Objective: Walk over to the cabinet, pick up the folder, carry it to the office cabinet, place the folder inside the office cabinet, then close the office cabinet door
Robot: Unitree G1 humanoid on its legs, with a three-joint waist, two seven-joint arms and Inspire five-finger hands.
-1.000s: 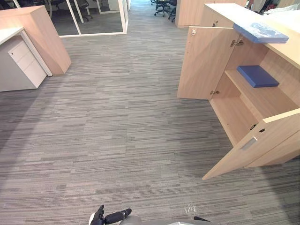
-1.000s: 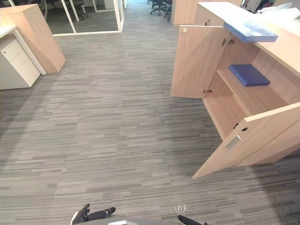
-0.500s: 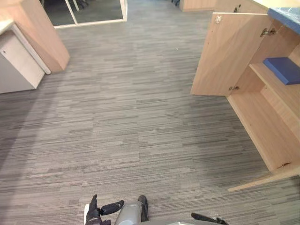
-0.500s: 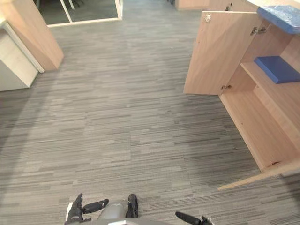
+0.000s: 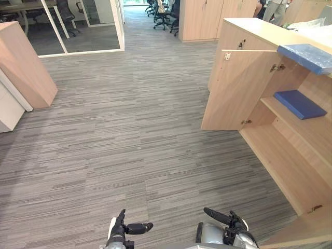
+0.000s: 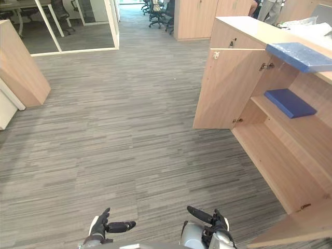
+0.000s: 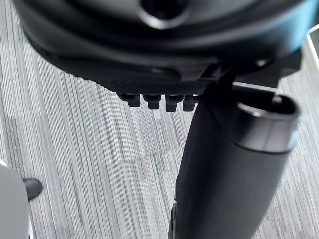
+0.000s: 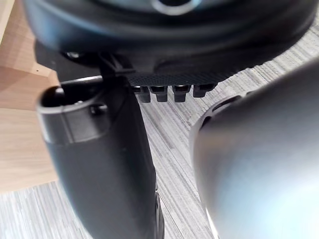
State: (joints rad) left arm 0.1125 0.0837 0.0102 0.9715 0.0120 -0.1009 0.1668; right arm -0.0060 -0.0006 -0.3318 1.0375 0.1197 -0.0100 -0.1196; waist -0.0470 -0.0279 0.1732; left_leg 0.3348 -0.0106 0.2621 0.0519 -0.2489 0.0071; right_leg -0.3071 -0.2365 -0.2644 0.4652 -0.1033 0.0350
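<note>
L hand (image 5: 119, 232) & R hand (image 5: 229, 221) low, fingers straight, nothing held; view swung since 0.5 s ago (cam moved, items not); blue folder (image 5: 300, 104) same spot on office cabinet (image 5: 280, 161) shelf (image 5: 303, 130); door (image 5: 236, 88) wide open, so closing prob. still due.

Grey striped carpet (image 5: 119, 135), glass partition (image 5: 88, 36), office chairs (image 5: 158, 10) far back, slanted wooden panel (image 5: 22, 67) at left

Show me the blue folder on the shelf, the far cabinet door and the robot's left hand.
blue folder (image 5: 300, 104): left eye view, its cover.
far cabinet door (image 5: 236, 88): left eye view, panel middle.
left hand (image 5: 120, 229): left eye view, palm.
</note>
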